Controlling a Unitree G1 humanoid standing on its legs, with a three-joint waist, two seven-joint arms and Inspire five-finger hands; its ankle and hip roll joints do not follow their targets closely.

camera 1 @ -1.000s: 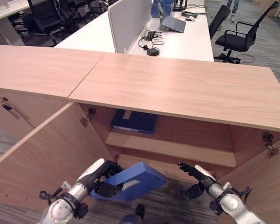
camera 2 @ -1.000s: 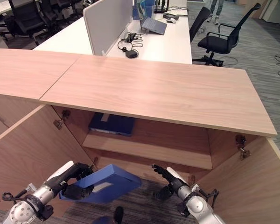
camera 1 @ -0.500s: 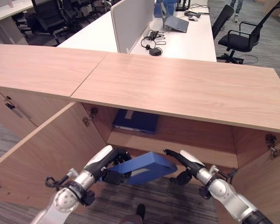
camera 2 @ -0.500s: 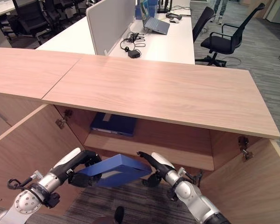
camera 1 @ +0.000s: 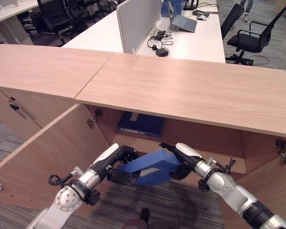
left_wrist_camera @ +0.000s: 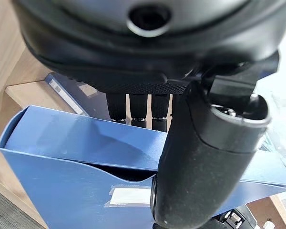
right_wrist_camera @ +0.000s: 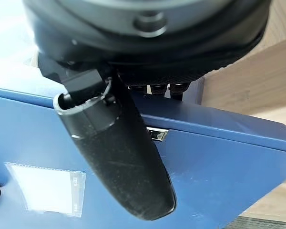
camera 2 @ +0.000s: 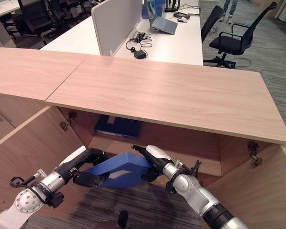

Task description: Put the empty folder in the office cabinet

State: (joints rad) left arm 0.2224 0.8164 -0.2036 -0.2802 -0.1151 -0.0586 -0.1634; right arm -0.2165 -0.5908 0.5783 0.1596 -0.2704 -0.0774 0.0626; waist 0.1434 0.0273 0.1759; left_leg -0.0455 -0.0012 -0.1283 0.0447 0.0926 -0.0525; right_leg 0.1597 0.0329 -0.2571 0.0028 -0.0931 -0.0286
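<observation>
1. Right now the blue empty folder (camera 1: pixel 150 168) hangs in the air between the two hands, tilted, in front of the open office cabinet (camera 1: pixel 190 90) and just before the front edge of its inner shelf (camera 1: pixel 181 148).
2. Its open box end faces the robot's left side; the left wrist view shows the hollow inside and a pale label pocket (left_wrist_camera: pixel 130 196) on its face.
3. Left hand (camera 1: pixel 118 164) grips that open end: the fingers (left_wrist_camera: pixel 138 109) reach over the top wall and the thumb (left_wrist_camera: pixel 200 157) presses on the near face, so the hand is closed around the folder.
4. Right hand (camera 1: pixel 177 156) is still open around the other end, with the thumb (right_wrist_camera: pixel 119 157) lying across the blue face and the fingers stretched out nearly straight behind the folder, so this hand does not yet grip the folder.
5. Behind the folder, a second dark blue folder (camera 1: pixel 140 124) lies flat on the shelf, toward its left part, under the cabinet's top board.
6. Both cabinet doors stand swung open: the left door (camera 1: pixel 52 157) beside the left arm, the right door (camera 1: pixel 271 181) at the right edge.
7. Beyond the cabinet top stands a white desk (camera 1: pixel 190 40) with a grey divider panel (camera 1: pixel 136 21), a laptop (camera 1: pixel 182 22) and a tangle of black cables (camera 1: pixel 158 40).
8. Black office chairs (camera 1: pixel 250 36) stand on the grey carpet to the right of the desk.
9. A person's legs (camera 1: pixel 248 5) show at the far top edge.
</observation>
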